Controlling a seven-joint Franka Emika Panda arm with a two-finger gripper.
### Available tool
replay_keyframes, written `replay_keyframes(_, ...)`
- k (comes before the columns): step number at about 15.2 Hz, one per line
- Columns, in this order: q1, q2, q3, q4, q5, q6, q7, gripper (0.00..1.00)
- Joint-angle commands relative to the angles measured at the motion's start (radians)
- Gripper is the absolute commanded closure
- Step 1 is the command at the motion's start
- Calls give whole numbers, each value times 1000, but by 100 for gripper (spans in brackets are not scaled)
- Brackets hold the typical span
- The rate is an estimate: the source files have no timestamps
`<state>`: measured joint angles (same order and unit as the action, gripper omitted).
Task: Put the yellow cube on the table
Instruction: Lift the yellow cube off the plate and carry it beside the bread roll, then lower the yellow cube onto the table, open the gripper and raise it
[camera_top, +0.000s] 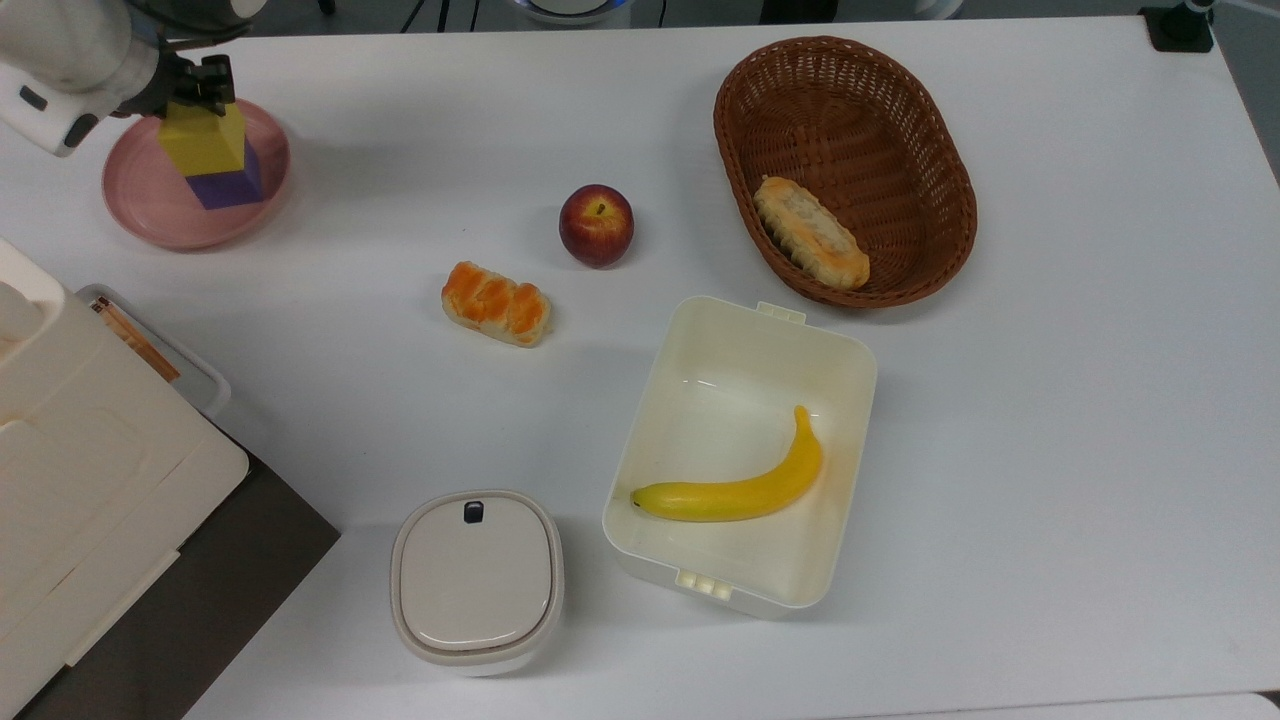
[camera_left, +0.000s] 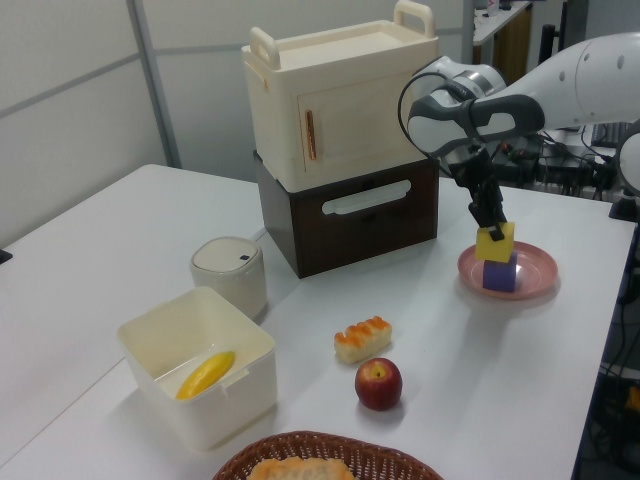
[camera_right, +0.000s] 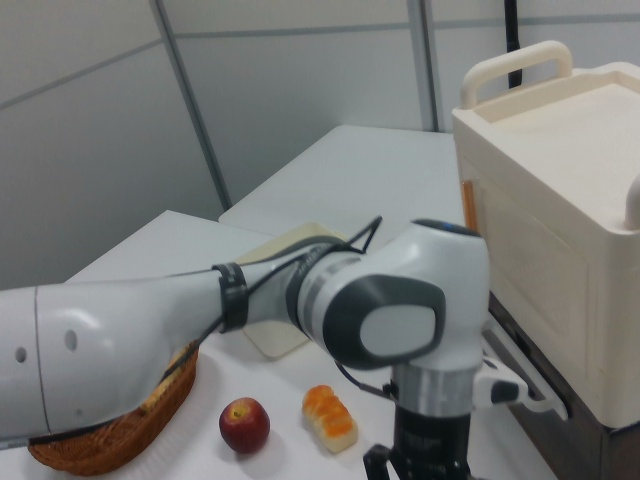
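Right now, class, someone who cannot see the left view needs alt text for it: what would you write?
A white robot arm's gripper grips a tilted yellow cube just above a purple cube on a pink plate. On the white table also sit an apple, a bun, a banana in a tub and a cream cabinet.

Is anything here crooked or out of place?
Yes: the yellow cube, gripped by the gripper, sits tilted, lifted partly off the purple cube on the pink plate. Everything else on the table looks settled.
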<state>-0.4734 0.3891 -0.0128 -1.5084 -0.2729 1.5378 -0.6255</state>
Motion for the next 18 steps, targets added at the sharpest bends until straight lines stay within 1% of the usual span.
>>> replay_keyframes(1, 48, -36, -1, 36, -3, -64, -7, 78)
replay_keyframes(2, 82, -41, 0, 37, 1, -59, 18, 78)
replay_keyframes(4, 122, -35, 1, 37, 20, -48, 110, 77)
replay_keyframes(5, 154, -29, 1, 36, 71, -24, 165, 77)
replay_keyframes(8, 191, -24, 1, 30, 179, 99, 268, 76)
replay_keyframes(9, 212, -18, 1, 28, 199, 131, 292, 75)
replay_keyframes(11, 246, 11, 1, 28, 216, 209, 387, 73)
replay_keyframes(12, 271, 23, 1, 28, 228, 252, 435, 67)
replay_keyframes(13, 289, 42, 1, 28, 234, 283, 472, 53)
replay_keyframes(14, 305, 45, 1, 27, 233, 298, 510, 13)
replay_keyframes(15, 315, 50, 1, 25, 224, 301, 524, 0)
replay_keyframes(18, 322, 44, 1, 28, 227, 300, 526, 0)
